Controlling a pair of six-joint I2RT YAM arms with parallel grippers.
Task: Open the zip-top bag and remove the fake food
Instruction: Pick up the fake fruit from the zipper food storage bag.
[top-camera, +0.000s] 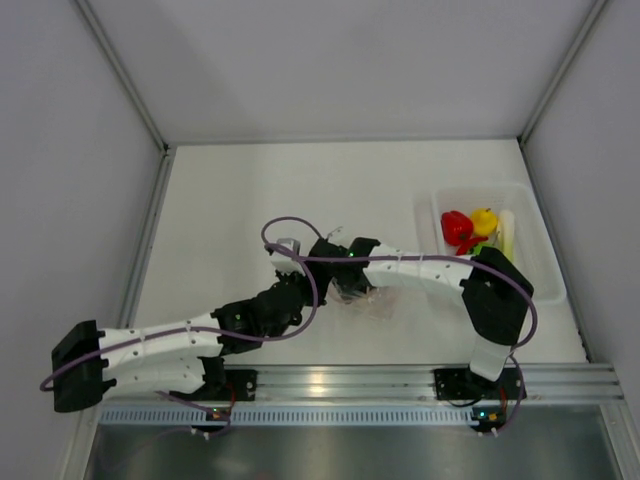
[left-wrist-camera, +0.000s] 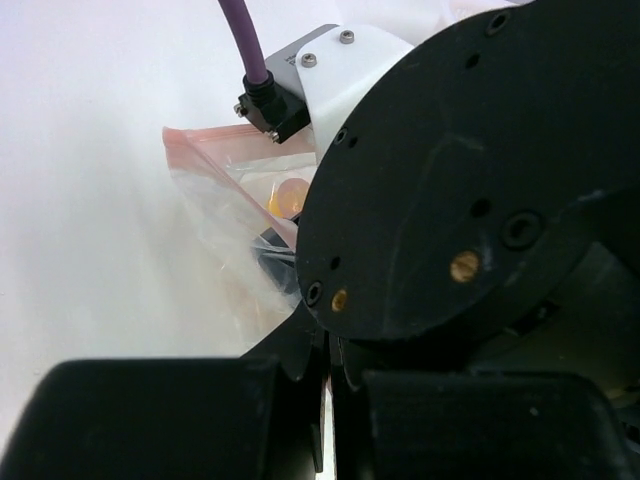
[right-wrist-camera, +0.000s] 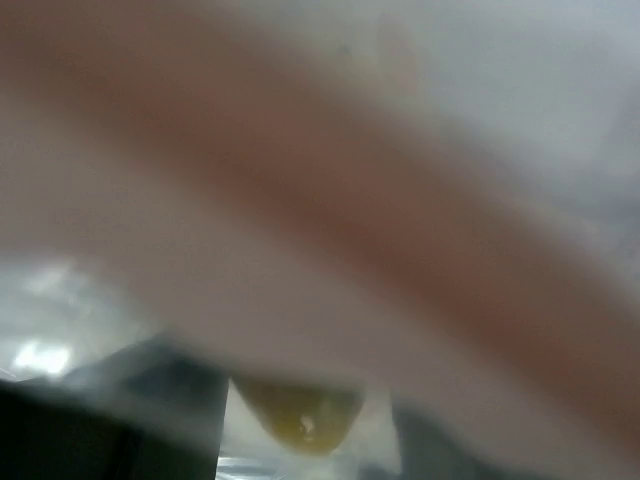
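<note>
The clear zip-top bag (top-camera: 372, 302) lies at mid-table between both arms. In the left wrist view its pink zip strip (left-wrist-camera: 215, 140) is at the far end, and an orange-yellow fake food piece (left-wrist-camera: 288, 198) shows through the film. My left gripper (left-wrist-camera: 340, 400) is shut, with the bag's film running down into its jaws. My right gripper (top-camera: 345, 283) reaches into the bag, and its black wrist fills much of the left wrist view. A yellow piece (right-wrist-camera: 300, 420) sits between its dark fingers (right-wrist-camera: 120, 430), under blurred pink film.
A translucent white tray (top-camera: 535, 270) at the right holds a red pepper (top-camera: 455, 228), a yellow piece (top-camera: 485, 220), a pale stalk (top-camera: 507, 235) and something green (top-camera: 481, 249). White walls enclose the table. A purple cable (top-camera: 290, 222) loops over the left arm.
</note>
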